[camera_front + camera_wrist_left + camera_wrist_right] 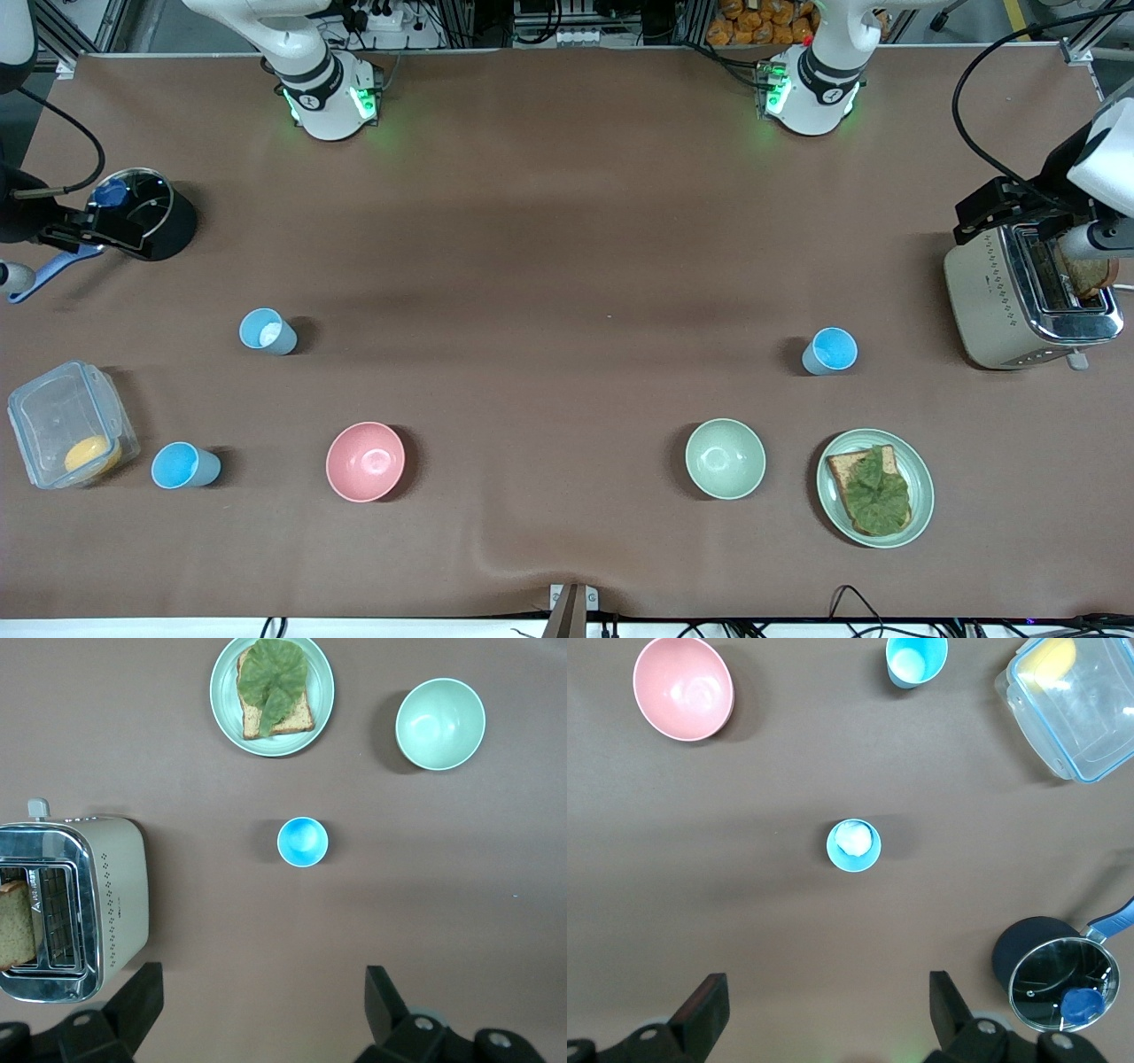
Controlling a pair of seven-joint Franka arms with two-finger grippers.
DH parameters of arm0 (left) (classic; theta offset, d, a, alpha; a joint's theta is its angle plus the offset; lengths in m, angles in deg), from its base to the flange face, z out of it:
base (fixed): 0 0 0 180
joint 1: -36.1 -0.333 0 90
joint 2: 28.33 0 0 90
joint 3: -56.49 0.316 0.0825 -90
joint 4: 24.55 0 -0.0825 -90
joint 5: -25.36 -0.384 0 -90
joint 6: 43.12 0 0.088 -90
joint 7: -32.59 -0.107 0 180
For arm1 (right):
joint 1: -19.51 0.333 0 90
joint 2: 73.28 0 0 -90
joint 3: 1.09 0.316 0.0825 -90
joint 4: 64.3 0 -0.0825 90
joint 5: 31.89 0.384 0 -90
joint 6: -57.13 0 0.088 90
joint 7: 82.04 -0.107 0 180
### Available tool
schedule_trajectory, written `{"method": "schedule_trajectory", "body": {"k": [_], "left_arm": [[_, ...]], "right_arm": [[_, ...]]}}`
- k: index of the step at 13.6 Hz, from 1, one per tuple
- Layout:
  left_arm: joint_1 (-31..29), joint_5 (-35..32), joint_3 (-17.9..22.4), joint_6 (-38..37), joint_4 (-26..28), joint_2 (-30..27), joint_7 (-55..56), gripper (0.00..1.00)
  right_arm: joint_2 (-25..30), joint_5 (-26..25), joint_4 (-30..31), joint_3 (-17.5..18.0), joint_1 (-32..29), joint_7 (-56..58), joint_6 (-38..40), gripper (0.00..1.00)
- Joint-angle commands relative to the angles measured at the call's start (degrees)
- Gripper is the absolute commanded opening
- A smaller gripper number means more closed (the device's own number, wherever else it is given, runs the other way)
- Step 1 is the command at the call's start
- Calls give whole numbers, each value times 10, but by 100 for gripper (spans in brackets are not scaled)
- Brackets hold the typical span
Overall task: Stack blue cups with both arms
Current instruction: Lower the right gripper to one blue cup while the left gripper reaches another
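Three blue cups stand upright and apart. One, whitish inside (267, 331), is toward the right arm's end. A second (184, 465) is nearer the camera, beside a clear container. The third (830, 351) is toward the left arm's end, near the toaster. My left gripper (263, 992) is open and empty, high over bare table, with the third cup (302, 842) in its view. My right gripper (828, 988) is open and empty, high over bare table, with the whitish cup (853, 844) and the second cup (916, 659) in its view. Both grippers show in the front view.
A pink bowl (365, 461) and a pale green bowl (725, 458) sit near the front. A plate (924, 483) holds toast with lettuce. A toaster (1001, 301), a clear container (44, 408) and a black pot (173, 226) stand at the table's ends.
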Motion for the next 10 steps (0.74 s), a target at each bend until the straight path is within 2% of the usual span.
{"method": "schedule_trajectory", "body": {"k": [1,6,8,10], "left_arm": [[1,-4,1,-16,-5,-4,-2,100],[-2,-6,7,-19,6,2,-29,100],[-2,-7,7,6,44,16,-30,100],[-4,-10,7,88,122,12,-29,100]], "right_arm": [[5,-3,-2,1,1,-8,4,100],[5,-3,-2,1,1,-8,4,100],[5,-4,-1,2,1,-8,5,100],[5,-3,-2,1,1,-8,5,100]]}}
